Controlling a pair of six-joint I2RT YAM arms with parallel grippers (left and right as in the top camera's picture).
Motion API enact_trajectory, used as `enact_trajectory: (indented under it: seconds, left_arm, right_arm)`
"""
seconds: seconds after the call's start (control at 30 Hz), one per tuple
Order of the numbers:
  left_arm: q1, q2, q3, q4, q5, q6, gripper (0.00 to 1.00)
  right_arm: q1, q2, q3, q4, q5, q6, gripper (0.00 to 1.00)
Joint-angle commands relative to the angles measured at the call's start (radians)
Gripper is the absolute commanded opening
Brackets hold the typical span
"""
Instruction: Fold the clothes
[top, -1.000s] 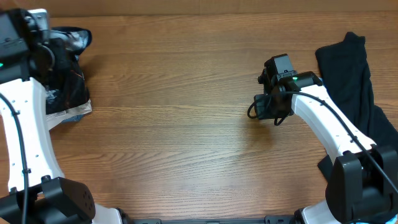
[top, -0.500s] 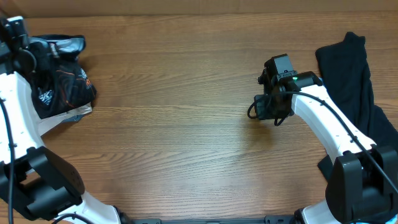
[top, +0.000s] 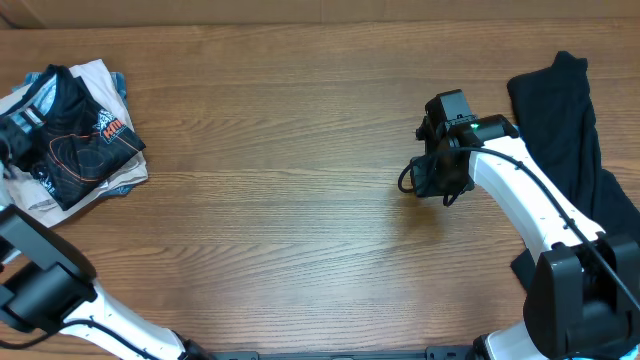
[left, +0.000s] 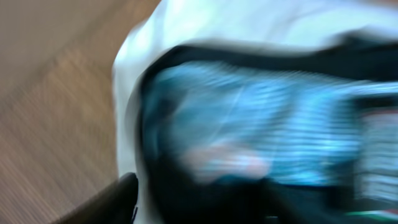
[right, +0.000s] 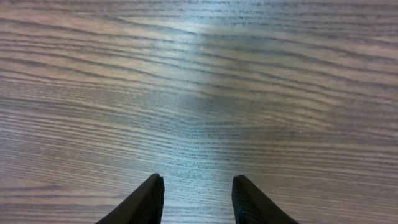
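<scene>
The clothes, a black jersey (top: 85, 150) with orange contour lines and small logos, lie crumpled on a pile at the table's far left. My left gripper (top: 12, 140) is at the left edge of the overhead view, against the jersey's left side. The left wrist view is badly blurred: white, light blue and black cloth fill most of it, and one dark finger (left: 118, 199) shows far out at the lower left, so the jaws stand apart. My right gripper (top: 430, 178) hovers right of centre, open (right: 198, 186) over bare wood with nothing between its fingers.
Off-white cloth (top: 98, 78) and a bit of light blue cloth (top: 35, 85) lie under the jersey. A plain black garment (top: 565, 130) lies along the table's right side, beside the right arm. Bare wood stretches between the two piles.
The left arm swung off to the frame's left edge. The jersey, bunched up under the gripper before, now lies spread on the pile. The right arm has not moved.
</scene>
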Motion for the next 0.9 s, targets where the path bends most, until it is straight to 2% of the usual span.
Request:
enact_trajectory:
  seconds: [0.0, 0.1, 0.33, 0.4, 0.47, 0.57, 0.7, 0.87]
  left_arm:
    - [0.030, 0.032, 0.017, -0.014, 0.027, -0.072, 0.72]
    - [0.032, 0.013, 0.020, -0.012, 0.055, -0.072, 0.76]
    - [0.024, -0.106, 0.096, 0.022, 0.238, -0.072, 0.80]
    - [0.017, -0.145, 0.124, 0.024, 0.270, -0.072, 0.87]
    - [0.005, -0.183, 0.149, 0.019, 0.295, -0.064, 0.98]
    - [-0.025, -0.239, 0.169, -0.018, 0.316, -0.065, 1.00]
    - [-0.113, -0.309, 0.169, -0.120, 0.303, -0.029, 1.00]
    - [-0.298, -0.340, 0.169, -0.286, 0.201, 0.009, 1.00]
  right_arm:
    - [-0.006, -0.020, 0.022, 0.000, 0.002, 0.002, 0.40]
    - [-0.006, -0.020, 0.022, -0.001, 0.002, 0.002, 0.39]
    - [-0.006, -0.020, 0.022, 0.004, 0.002, 0.002, 0.39]
    - [-0.006, -0.020, 0.021, 0.009, 0.002, 0.002, 0.40]
    - [-0.006, -0.020, 0.022, 0.016, 0.002, 0.002, 0.40]
    - [-0.006, -0.020, 0.022, 0.031, 0.001, 0.002, 0.56]
    - [-0.006, -0.020, 0.022, 0.055, -0.045, 0.002, 1.00]
    - [-0.006, -0.020, 0.025, 0.143, -0.101, 0.002, 1.00]
